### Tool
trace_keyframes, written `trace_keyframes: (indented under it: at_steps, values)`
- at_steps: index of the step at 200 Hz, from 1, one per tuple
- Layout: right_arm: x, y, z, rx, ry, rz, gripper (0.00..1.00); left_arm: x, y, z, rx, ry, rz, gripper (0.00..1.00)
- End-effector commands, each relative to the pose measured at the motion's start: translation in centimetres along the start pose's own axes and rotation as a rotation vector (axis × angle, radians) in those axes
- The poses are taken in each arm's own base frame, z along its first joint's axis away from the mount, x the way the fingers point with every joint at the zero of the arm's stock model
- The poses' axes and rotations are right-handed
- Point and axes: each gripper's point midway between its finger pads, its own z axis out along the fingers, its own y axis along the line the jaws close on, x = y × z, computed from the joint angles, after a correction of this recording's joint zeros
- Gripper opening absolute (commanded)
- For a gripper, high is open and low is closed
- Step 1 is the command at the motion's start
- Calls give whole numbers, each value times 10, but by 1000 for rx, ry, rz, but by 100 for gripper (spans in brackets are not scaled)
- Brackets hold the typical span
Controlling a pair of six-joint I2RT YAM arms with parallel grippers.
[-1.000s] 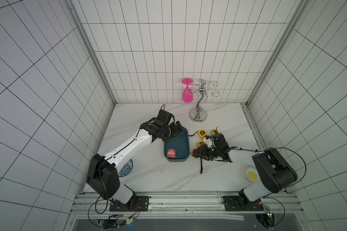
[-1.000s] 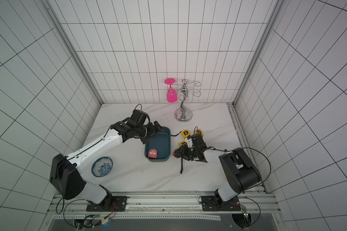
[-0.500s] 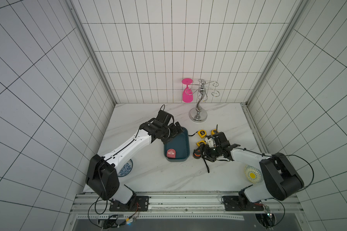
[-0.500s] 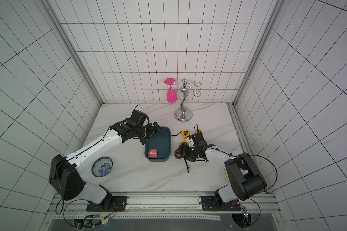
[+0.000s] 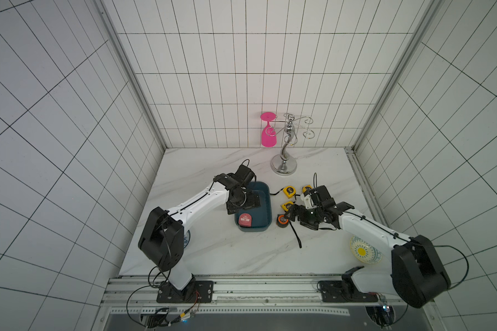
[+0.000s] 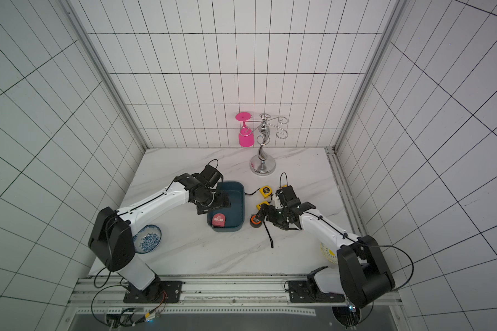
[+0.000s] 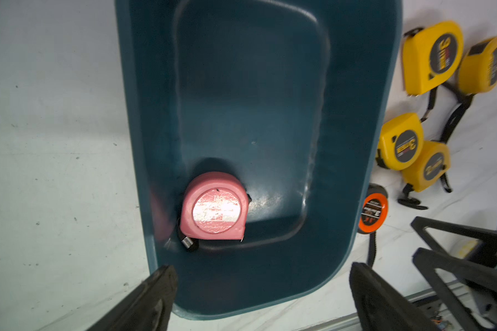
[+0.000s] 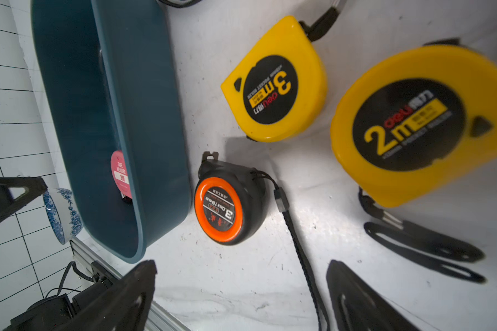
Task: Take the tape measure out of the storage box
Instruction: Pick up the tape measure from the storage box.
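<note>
Our left claw (image 7: 260, 272) hangs wide open over the storage box (image 7: 365, 114), we think because one pink tape measure (image 7: 214, 210) lies flat inside, in the box corner towards the worktop's (image 5: 227, 249) front edge and left side. Our right claw (image 8: 241, 266) stands wide and empty above the orange tape measure (image 8: 224, 209), which rests on the worktop just beside the box's outer wall. We judge it was put there to join the yellow tape measures (image 8: 273, 83) gathered towards the right edge.
</note>
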Motion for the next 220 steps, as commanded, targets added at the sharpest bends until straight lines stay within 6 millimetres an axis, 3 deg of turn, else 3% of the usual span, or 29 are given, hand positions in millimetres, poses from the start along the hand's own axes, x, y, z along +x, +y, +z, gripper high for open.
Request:
trace_keyframes:
  at_steps: [1, 49, 122, 220]
  values:
    - [-10, 0, -11, 20, -35, -6, 97, 2, 2, 7, -85, 4, 104, 98]
    - [-13, -3, -13, -3, -66, 20, 97, 5, 1, 32, -181, 24, 197, 97]
    - [-18, -7, -11, -29, -75, 46, 97, -1, 17, 62, -315, 42, 243, 98]
    - [-23, -13, -11, -44, -77, 61, 97, 4, 17, 79, -339, 79, 255, 98]
